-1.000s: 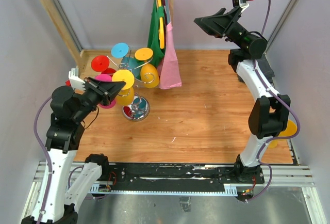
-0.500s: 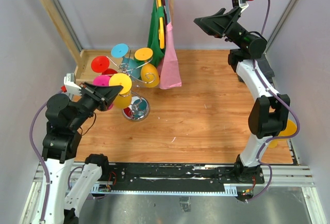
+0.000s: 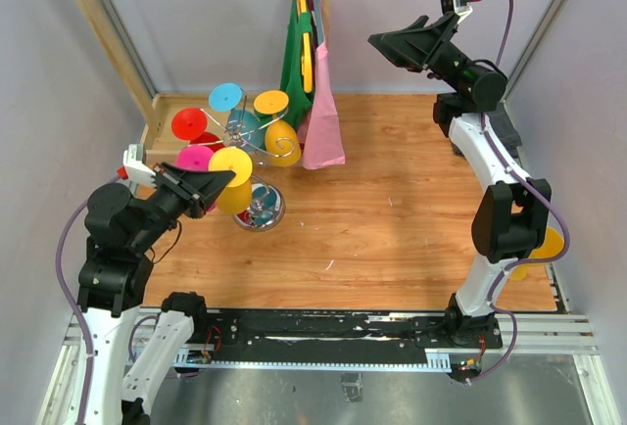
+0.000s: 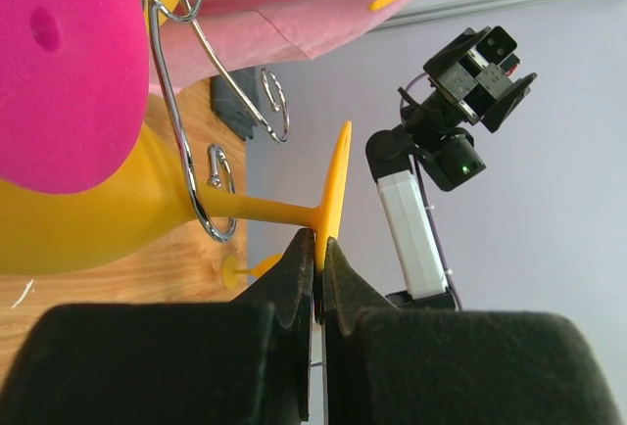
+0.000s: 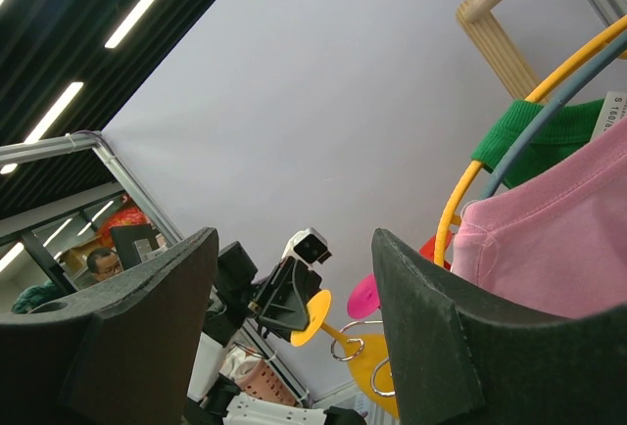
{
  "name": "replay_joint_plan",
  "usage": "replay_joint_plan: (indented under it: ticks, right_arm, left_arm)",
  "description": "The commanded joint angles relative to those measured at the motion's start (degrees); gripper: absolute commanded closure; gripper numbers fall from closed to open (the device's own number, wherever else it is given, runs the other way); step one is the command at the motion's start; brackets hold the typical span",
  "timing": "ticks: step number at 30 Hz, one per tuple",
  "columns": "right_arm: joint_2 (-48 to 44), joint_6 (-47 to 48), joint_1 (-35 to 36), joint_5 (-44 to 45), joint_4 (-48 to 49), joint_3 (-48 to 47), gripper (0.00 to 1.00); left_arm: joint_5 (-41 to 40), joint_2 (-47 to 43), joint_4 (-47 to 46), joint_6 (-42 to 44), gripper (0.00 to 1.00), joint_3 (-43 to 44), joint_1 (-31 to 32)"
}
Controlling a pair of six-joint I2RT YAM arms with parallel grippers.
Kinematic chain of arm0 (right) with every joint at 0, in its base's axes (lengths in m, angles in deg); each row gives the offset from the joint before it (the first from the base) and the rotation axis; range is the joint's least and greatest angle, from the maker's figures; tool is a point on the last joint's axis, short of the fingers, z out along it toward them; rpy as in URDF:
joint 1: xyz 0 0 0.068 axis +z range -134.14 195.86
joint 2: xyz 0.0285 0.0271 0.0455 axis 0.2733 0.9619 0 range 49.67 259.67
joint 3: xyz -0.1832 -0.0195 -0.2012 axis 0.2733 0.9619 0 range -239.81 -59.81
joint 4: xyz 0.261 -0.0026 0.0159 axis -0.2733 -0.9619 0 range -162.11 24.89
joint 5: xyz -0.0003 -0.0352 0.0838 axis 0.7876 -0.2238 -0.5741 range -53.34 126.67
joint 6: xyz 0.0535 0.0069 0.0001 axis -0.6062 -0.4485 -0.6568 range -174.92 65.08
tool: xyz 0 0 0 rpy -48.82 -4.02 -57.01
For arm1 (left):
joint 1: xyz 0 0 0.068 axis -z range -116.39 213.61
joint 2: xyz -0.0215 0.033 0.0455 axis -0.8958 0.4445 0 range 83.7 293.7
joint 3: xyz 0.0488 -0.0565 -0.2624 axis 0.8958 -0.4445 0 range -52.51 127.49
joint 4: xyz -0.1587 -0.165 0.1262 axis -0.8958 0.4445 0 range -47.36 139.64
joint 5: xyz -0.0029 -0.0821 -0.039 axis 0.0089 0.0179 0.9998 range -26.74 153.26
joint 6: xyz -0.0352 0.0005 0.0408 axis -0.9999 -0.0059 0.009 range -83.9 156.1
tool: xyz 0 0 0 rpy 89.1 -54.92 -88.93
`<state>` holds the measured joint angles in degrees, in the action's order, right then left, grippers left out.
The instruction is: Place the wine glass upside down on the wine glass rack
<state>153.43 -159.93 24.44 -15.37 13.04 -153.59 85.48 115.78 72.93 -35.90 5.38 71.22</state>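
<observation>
The wine glass rack (image 3: 257, 200) is a chrome wire stand with a round mirror base at the table's left. Several coloured glasses hang on it upside down. My left gripper (image 3: 221, 177) is shut on the flat foot of a yellow wine glass (image 3: 234, 172) at the rack's near-left side. In the left wrist view my left gripper (image 4: 318, 254) pinches the foot's rim. The yellow wine glass stem (image 4: 265, 210) runs through a chrome hook ring (image 4: 210, 202), with its bowl hanging below. My right gripper (image 3: 388, 45) is open and empty, high at the back right.
A wooden rail frame (image 3: 103, 23) stands at the back with green and pink clothes (image 3: 318, 102) on hangers right of the rack. Another yellow glass (image 3: 547, 245) lies at the table's right edge behind my right arm. A pink glass foot (image 4: 59, 63) hangs close beside the held glass.
My left arm has drawn back a little, and the yellow glass in its grip has shifted slightly toward the near side. The right arm has not moved.
</observation>
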Motion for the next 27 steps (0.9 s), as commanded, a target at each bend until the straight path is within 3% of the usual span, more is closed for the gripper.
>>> replay_joint_plan:
  ticks: [1, 25, 27]
  right_arm:
    - [-0.6, -0.4, -1.0, -0.1, 3.3, 0.3, 0.34]
    - [-1.5, -0.3, -1.1, -0.2, 3.1, 1.2, 0.34]
    - [-1.6, -0.2, -1.0, -0.2, 3.0, 1.3, 0.34]
  left_arm:
    - [1.1, -1.6, -0.5, 0.5, 1.0, 0.3, -0.2]
    - [6.9, 1.5, 1.8, 6.9, 1.0, -3.7, -0.2]
    - [7.4, 1.7, 2.0, 7.0, 0.96, -3.7, -0.2]
